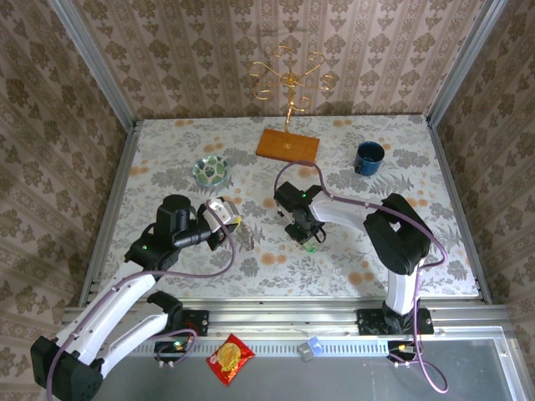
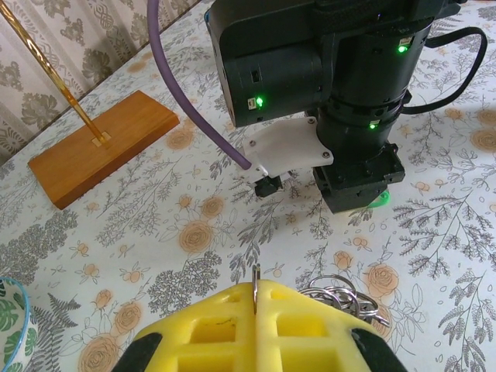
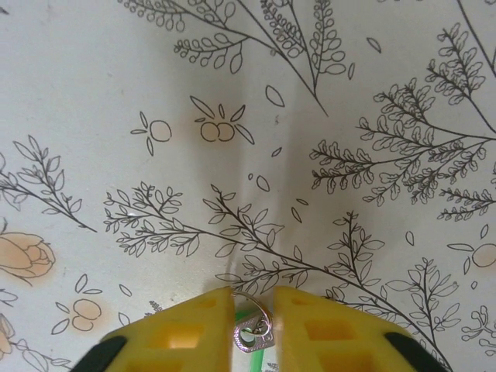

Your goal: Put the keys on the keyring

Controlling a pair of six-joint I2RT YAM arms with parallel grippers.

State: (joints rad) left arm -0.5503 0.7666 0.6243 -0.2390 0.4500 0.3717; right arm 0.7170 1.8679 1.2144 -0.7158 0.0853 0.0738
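**Both pincers closed, one on the keyring and one on a key**

The left gripper (image 2: 256, 293) has its yellow fingers pressed flat together, with the thin wire of the keyring (image 2: 339, 297) pinched upright in the seam between them. The keyring's bunch of silvery rings hangs just to the right of the fingers, above the floral tablecloth (image 2: 194, 232).

The right gripper (image 3: 253, 296) points straight down at the cloth. Its two yellow fingers are drawn in on either side of a green-headed key (image 3: 254, 330), and both pads meet the key's small metal loop.

From above, the left gripper (image 1: 232, 219) sits on the near side of the wooden base (image 1: 287, 144) and to its left, with the keyring (image 1: 247, 237) dangling below the fingers. The right gripper (image 1: 309, 240) is straight out from the base on its near side, with the key (image 1: 312, 248) at its tip.

A gold wire stand (image 1: 288, 79) rises from that base. A patterned bowl (image 1: 211, 170) sits to the left of the base and a blue mug (image 1: 369, 157) to its right. A red snack packet (image 1: 230, 359) lies well to the near side, off the cloth.
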